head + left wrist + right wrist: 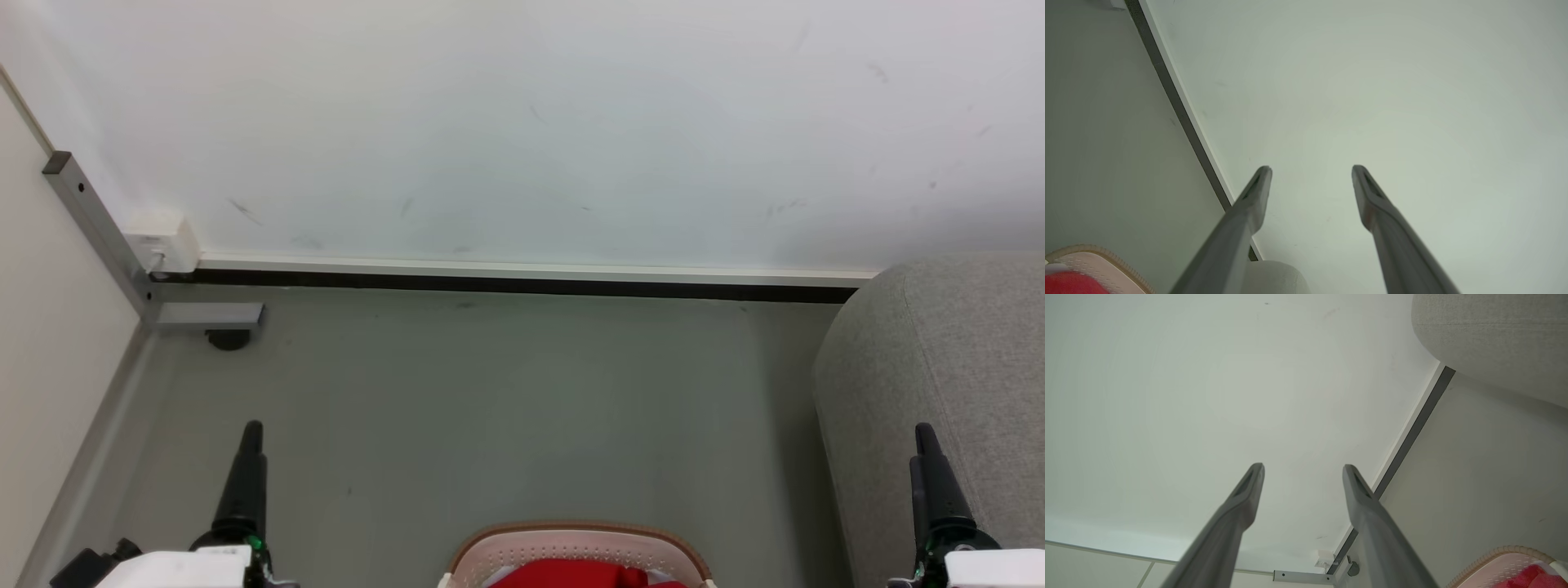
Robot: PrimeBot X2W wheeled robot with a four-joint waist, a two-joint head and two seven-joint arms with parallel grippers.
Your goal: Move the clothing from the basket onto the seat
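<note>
- Red fabric clothing in the rounded white perforated basket, centred between the arms (either could reach)
- Left gripper, right gripper: fingers wide apart, empty
- Light grey upholstered seat at right

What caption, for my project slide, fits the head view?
Open left gripper and open right gripper flank the white laundry basket of red clothing; grey sofa at right.
</note>
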